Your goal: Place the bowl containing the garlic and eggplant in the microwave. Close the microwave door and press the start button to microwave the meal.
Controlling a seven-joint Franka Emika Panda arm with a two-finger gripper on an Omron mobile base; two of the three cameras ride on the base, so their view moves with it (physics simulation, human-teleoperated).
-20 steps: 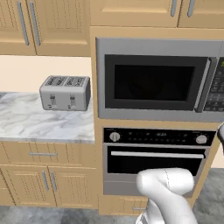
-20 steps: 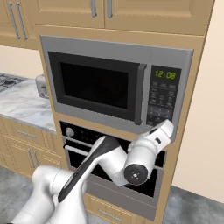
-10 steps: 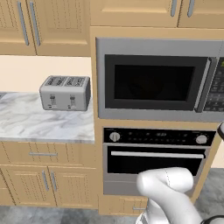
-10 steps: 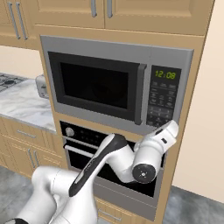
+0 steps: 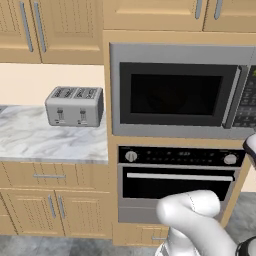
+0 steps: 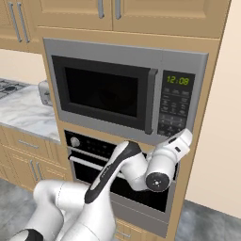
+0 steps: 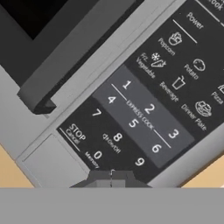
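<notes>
The microwave (image 6: pixel 122 89) sits in the wall cabinet with its door (image 6: pixel 103 89) shut, and the glass is dark. Its bar handle (image 6: pixel 150 101) stands beside the dark keypad (image 6: pixel 172 110). My gripper (image 6: pixel 186 135) is at the keypad's lower edge. In the hand view the shut fingertips (image 7: pixel 111 175) are very close to the bottom row of the keypad (image 7: pixel 144 109), just below the 0 and 9 keys. I cannot tell whether they touch it. The bowl, the garlic and the eggplant are hidden.
A black oven (image 5: pixel 175 185) with knobs sits directly under the microwave (image 5: pixel 175 92). A steel toaster (image 5: pixel 75 106) stands on the marble counter (image 5: pixel 40 140) to the left. Wooden cabinets run above and below. A bare beige wall (image 6: pixel 221 141) lies to the right.
The hand has crept right and slightly up along the microwave's lower edge, closer to the keypad. The jaws stayed shut. The door has not moved.
</notes>
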